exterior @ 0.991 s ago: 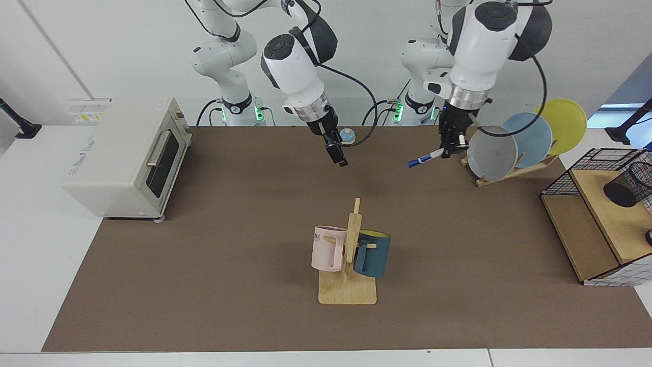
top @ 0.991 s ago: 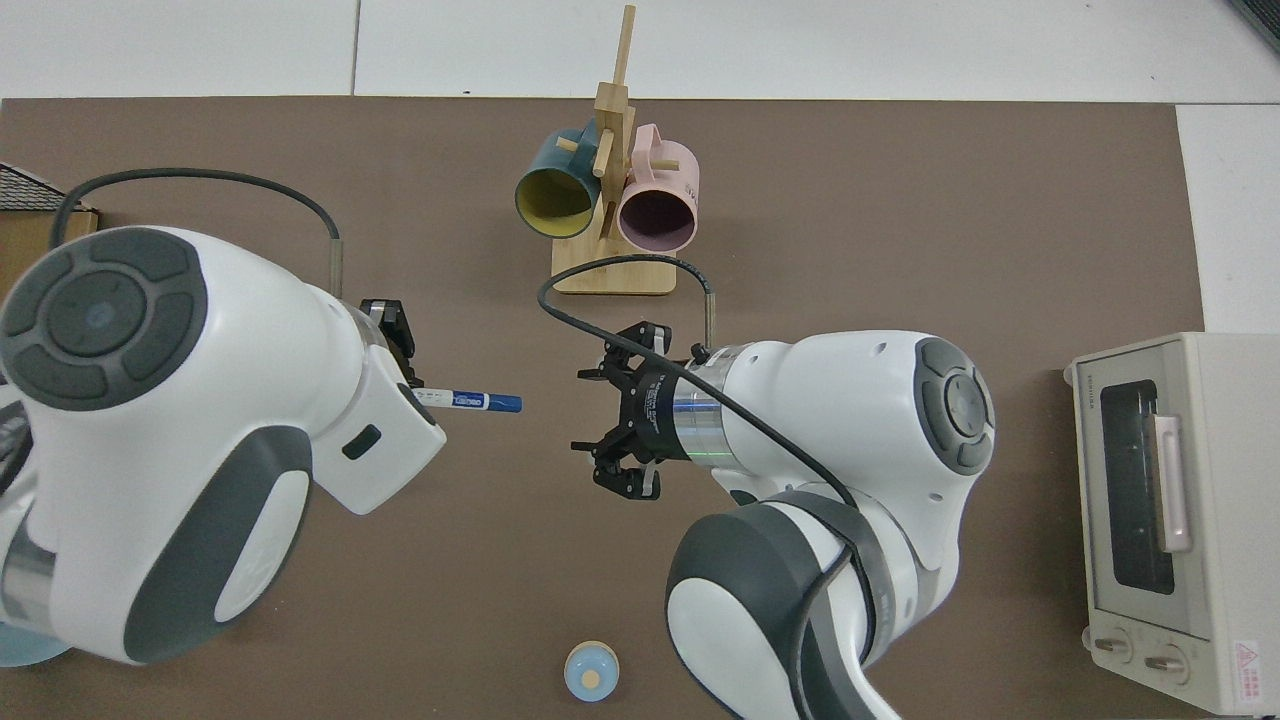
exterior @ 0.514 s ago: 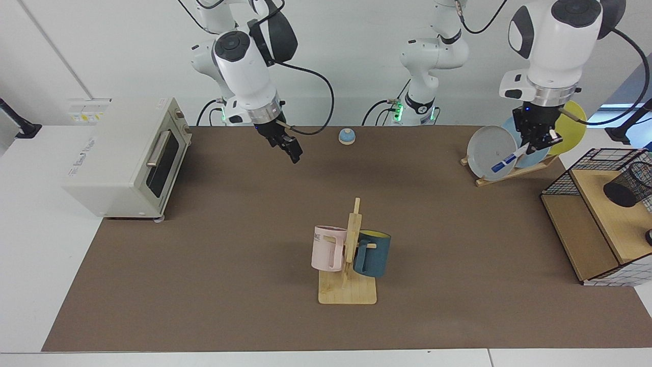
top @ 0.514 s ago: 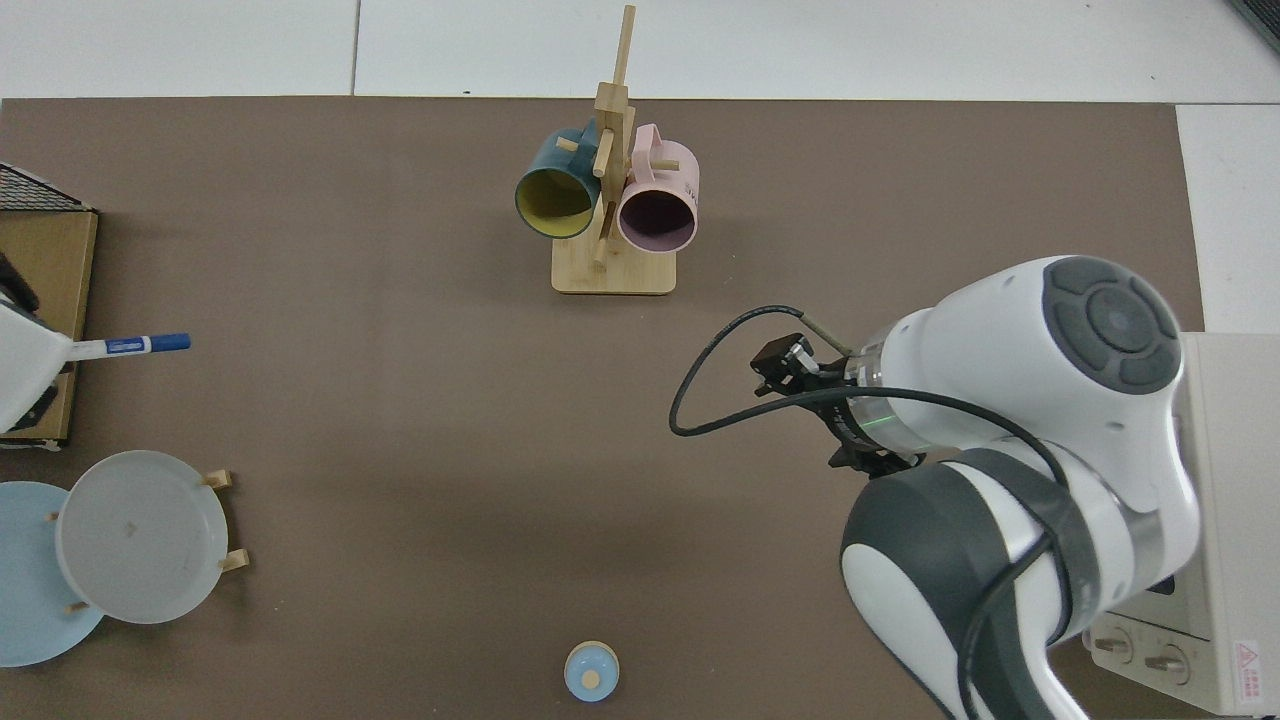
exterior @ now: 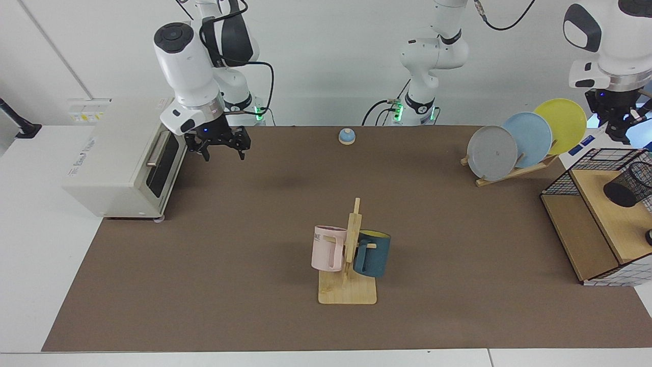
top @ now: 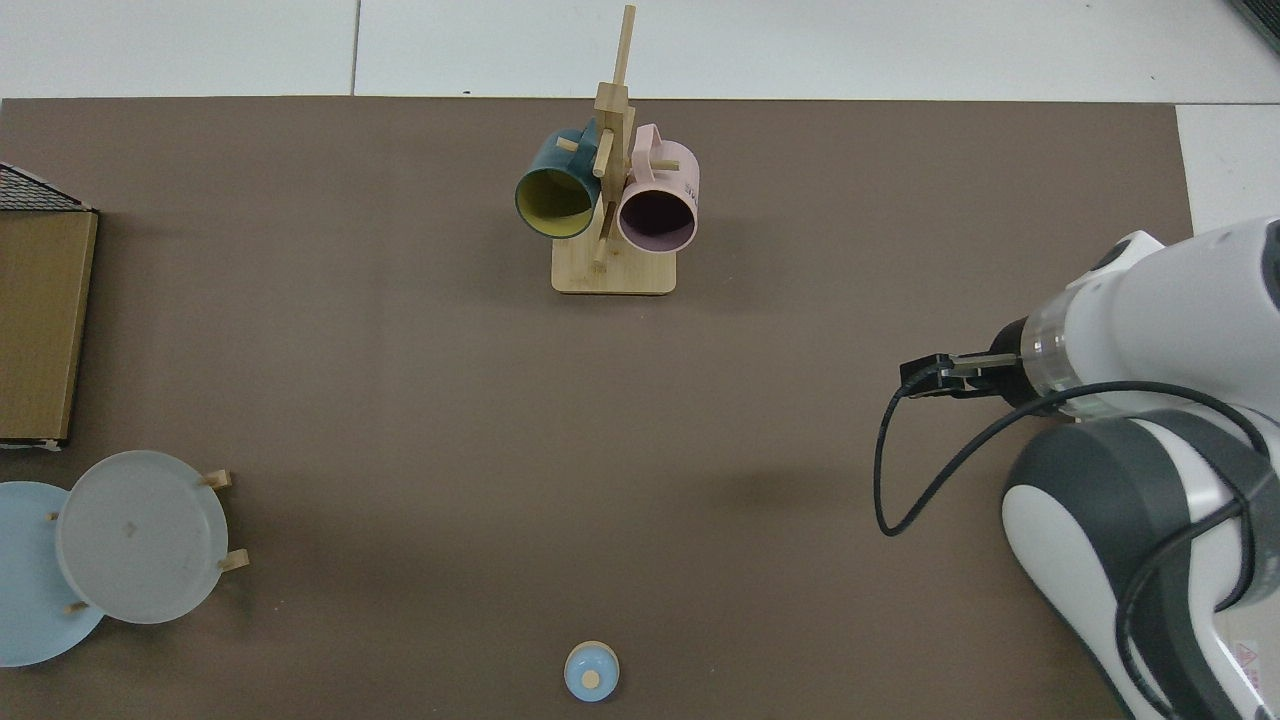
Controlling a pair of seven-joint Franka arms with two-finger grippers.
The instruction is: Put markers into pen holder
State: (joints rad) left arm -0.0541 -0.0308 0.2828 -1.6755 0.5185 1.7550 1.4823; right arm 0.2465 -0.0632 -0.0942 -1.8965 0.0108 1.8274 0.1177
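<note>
1. Surface (exterior: 254, 229): I see one brown mat, and everything below stands on it or beside it.
2. Arms: two.
   - The right arm is moving near the toaster oven. Its end effector (exterior: 222, 148) hangs above the surface with the fingers spread wide and holds nothing.
   - The left arm reaches to the far side. Its end effector (exterior: 619, 133) is above the wire basket and is clamped on the marker.
3. Toaster oven (exterior: 122, 158): one, with the door closed.
4. Wire basket (exterior: 560, 178): one, black grid, with a wooden shelf inside.
5. Plates: three, standing on edge in one wooden rack (exterior: 514, 171).
   - Grey plate (exterior: 492, 153)
   - Blue plate (exterior: 530, 137)
   - Yellow plate (exterior: 563, 122)
6. Mugs: two, hung on one wooden mug tree (exterior: 351, 255).
   - Pink mug (exterior: 328, 248)
   - Teal mug (exterior: 373, 253)
7. Pen holder (exterior: 631, 183): one, black mesh. It is on the wooden shelf in the wire basket, tilted with its dark base towards the camera, and it is partly cut off by the frame edge.
8. Marker (exterior: 580, 149): one. It slants down from the left end effector, and its blue end is just beside the yellow plate's lower edge, clear of the pen holder.
9. Blue knob-topped object (exterior: 347, 136): one, at the far edge of the surface.
</note>
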